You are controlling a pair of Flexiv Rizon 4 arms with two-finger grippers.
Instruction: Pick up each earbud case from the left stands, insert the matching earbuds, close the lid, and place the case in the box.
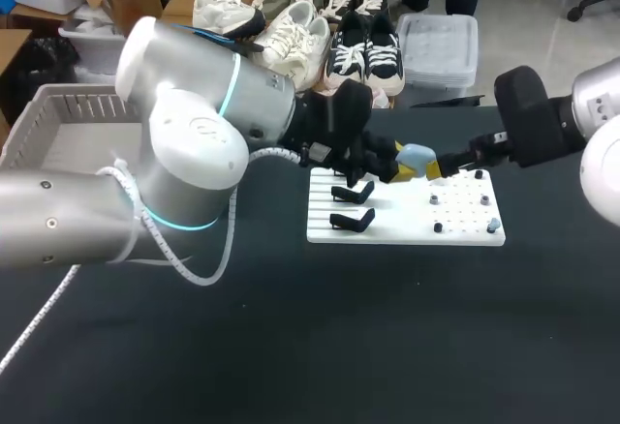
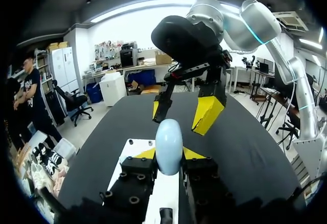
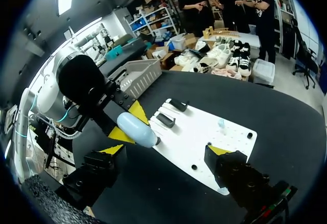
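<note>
— While the left fingers [image 2: 144, 154] clamp the pale blue earbud case [image 2: 168, 144] from both sides, it hangs above the white board [image 1: 407, 223]!
— And the right fingers [image 2: 207, 114] face it close by, spread wide, gripping nothing.
— Three black stands [image 1: 354, 193] sit on the board's left part, and the grey basket [image 1: 58, 114] is well apart at the table's [image 1: 339, 347] left edge.
</note>
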